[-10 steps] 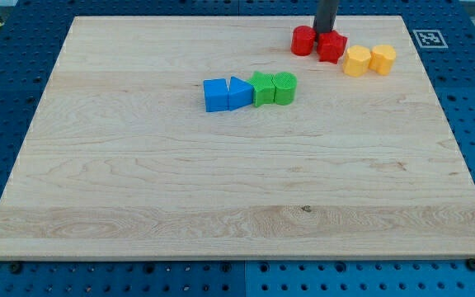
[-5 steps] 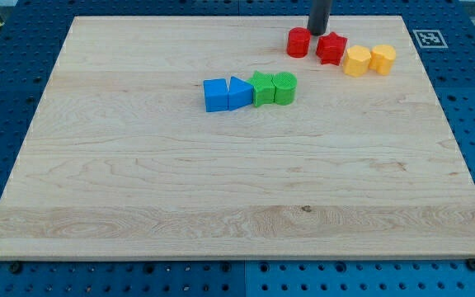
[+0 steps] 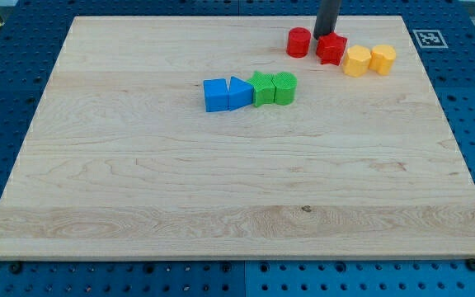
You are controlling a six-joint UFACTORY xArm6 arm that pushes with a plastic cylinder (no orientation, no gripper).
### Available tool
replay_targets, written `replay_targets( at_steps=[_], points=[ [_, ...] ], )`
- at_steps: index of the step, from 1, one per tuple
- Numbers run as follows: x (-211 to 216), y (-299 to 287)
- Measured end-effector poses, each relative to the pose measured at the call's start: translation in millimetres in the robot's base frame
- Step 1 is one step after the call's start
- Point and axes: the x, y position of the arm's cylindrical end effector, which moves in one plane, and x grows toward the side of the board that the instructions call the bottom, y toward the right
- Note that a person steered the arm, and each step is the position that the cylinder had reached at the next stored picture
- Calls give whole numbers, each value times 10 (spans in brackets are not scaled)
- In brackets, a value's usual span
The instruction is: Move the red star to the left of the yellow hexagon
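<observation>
**Red star close to target, tip behind it**

Red star (image 3: pixel 331 48) lies near the board's top edge, just left of the yellow hexagon (image 3: pixel 356 61) and apparently touching it. You have no jaws to report: the arm ends in a bare rod. My tip (image 3: pixel 326 35) sits at the star's upper side, between it and the red cylinder (image 3: pixel 298 41).

Judgement: push gently toward the view's bottom-right, in short strokes, or the hexagon and the yellow block (image 3: pixel 383 58) will shift. The wooden board (image 3: pixel 221 190) offers little margin above; ample room lies below.
</observation>
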Motion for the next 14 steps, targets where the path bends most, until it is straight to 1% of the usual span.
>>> replay_targets(
  at_steps=[1,4,6,8,10,11,13,14],
  points=[
    [2,-25],
    [367,3],
    [417,-36],
    [567,-48],
    [807,-133],
    [1018,-136],
    [1074,-194],
    [1190,-189]
  ],
)
